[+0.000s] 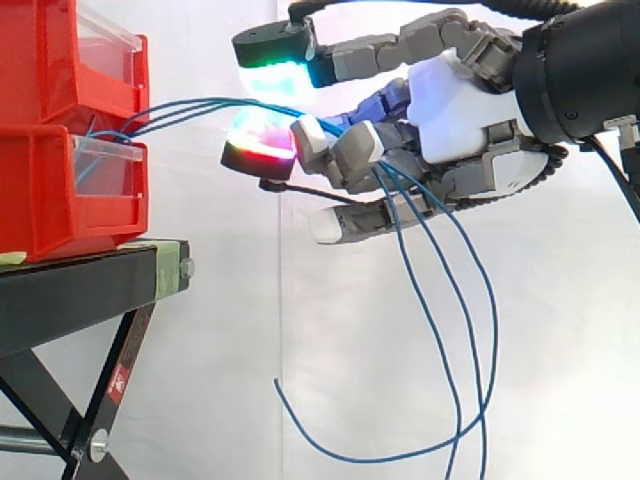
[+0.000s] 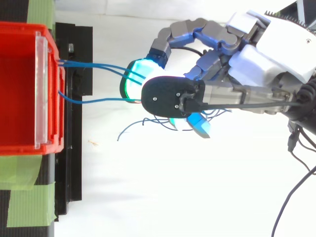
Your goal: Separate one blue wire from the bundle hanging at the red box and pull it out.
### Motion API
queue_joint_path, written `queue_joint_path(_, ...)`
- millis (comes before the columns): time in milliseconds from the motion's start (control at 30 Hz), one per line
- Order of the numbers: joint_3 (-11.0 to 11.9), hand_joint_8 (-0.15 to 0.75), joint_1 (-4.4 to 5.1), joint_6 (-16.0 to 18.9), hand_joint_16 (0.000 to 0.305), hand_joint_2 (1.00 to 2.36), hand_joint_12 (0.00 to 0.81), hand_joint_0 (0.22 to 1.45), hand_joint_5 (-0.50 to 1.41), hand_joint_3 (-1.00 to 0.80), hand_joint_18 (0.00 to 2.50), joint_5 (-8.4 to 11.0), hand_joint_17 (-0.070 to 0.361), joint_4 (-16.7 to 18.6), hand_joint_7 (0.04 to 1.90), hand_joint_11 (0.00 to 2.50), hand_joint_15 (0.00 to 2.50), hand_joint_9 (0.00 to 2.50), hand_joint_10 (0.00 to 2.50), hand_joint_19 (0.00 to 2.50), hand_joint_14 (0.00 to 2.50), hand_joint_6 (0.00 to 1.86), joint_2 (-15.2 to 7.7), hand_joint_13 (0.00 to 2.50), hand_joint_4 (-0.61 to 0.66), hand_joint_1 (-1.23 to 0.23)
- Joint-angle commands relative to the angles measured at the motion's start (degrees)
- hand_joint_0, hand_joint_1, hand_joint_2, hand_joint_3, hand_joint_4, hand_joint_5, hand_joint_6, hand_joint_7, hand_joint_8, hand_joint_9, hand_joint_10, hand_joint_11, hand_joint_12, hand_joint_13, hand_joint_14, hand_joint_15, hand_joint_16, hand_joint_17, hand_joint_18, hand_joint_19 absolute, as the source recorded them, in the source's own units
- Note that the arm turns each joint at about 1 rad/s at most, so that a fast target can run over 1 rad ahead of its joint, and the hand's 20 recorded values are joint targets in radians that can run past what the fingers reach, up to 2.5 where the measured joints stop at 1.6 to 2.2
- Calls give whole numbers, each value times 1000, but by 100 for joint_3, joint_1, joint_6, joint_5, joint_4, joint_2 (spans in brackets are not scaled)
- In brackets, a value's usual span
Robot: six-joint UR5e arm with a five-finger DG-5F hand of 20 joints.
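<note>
Several blue wires [image 1: 200, 103] run from the front of the lower red bin [image 1: 50, 200] rightwards into my hand [image 1: 460, 110]. They are stretched in mid-air between the two. The hand's middle fingers [image 1: 345, 150] are curled round the strands, and the loose tails [image 1: 470, 300] hang down from the grip in long loops. A finger with a green-cyan pad [image 1: 280, 62] sticks out above the wires, and one with a red pad [image 1: 260, 148] lies just below them. From above, the wires [image 2: 98, 65] leave the bin's rim [image 2: 52, 98] and vanish under the hand [image 2: 256, 64].
Two red bins stand stacked on a black stand [image 1: 90, 275] with crossed legs at the left. Green tape [image 2: 24, 197] holds the bin to the stand. A white curtain lies behind and below. Free wire ends [image 2: 129, 129] dangle under the hand.
</note>
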Motion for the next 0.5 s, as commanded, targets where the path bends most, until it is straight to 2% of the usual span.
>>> queue_joint_path(0,0,403,-3,0,52,1020,399,598,-161,-239,893,0,117,2,1022,1125,1340,1262,20,553,22,897,0,1516,176,-782)
queue_joint_path(467,0,397,6,0,52,1016,398,601,-169,-293,874,0,117,11,1015,1132,1326,1235,20,545,23,902,0,1485,194,-821)
